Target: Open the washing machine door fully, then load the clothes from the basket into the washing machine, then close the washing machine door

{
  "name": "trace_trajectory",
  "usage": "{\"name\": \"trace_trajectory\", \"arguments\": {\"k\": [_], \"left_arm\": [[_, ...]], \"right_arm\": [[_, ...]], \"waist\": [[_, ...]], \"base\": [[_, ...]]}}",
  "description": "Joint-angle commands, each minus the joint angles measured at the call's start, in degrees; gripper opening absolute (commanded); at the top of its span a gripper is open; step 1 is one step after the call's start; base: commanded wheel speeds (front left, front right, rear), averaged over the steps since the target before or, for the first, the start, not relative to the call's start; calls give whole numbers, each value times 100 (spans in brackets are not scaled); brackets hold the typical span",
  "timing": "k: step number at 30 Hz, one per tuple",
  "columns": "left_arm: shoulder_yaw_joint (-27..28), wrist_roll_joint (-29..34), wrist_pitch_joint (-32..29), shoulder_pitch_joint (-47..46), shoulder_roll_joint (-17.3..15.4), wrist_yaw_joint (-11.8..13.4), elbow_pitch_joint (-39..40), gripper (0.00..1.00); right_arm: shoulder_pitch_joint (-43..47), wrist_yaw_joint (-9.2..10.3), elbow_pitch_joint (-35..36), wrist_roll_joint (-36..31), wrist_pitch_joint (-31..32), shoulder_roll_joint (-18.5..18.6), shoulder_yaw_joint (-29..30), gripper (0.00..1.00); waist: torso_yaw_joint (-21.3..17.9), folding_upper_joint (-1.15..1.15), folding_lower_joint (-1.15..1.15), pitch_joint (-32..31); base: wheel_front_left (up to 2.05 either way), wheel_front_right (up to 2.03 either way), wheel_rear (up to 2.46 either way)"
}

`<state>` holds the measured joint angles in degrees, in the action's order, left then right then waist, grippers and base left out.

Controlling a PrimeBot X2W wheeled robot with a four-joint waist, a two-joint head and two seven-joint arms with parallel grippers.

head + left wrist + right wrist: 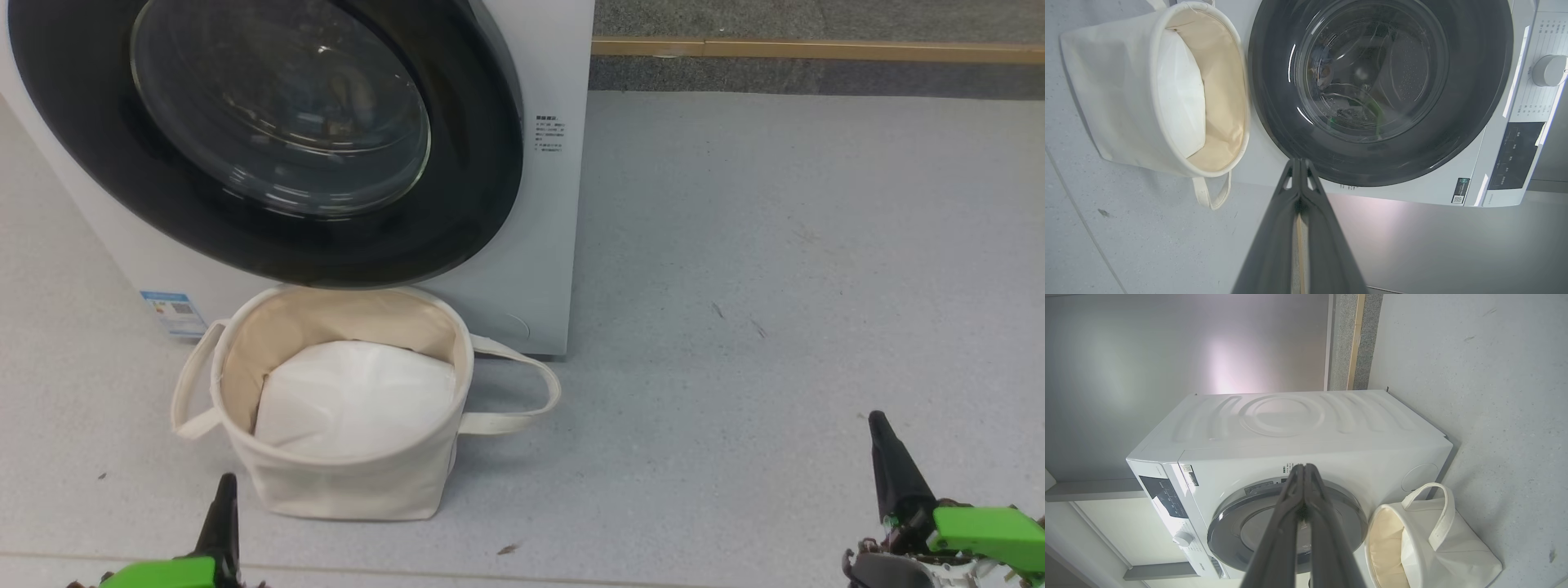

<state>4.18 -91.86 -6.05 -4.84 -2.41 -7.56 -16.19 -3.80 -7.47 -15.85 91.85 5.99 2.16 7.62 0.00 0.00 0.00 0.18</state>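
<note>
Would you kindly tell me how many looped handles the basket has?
2. The left handle hangs off the left side of the basket; the right handle loops out from its right side. Neither is hidden in the head view.

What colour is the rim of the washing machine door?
Glossy black. The washing machine door shows best in the head view.

The washing machine door (269,139) is closed; the basket (351,490) stands just before it on the floor (735,327), holding what looks like white padding (355,400).
</note>
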Motion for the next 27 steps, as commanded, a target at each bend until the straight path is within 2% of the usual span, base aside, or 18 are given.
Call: {"name": "trace_trajectory", "arguments": {"k": [1, 27], "left_arm": [[237, -27, -47, -136, -49, 8, 214, 0], [239, -26, -48, -136, -48, 8, 214, 0]], "right_arm": [[-238, -2, 183, 33, 48, 72, -112, 0], [-238, -2, 183, 33, 48, 72, -112, 0]], "waist": [[0, 0, 0, 0], [0, 0, 0, 0]], "base": [[0, 0, 0], [0, 0, 0]]}}
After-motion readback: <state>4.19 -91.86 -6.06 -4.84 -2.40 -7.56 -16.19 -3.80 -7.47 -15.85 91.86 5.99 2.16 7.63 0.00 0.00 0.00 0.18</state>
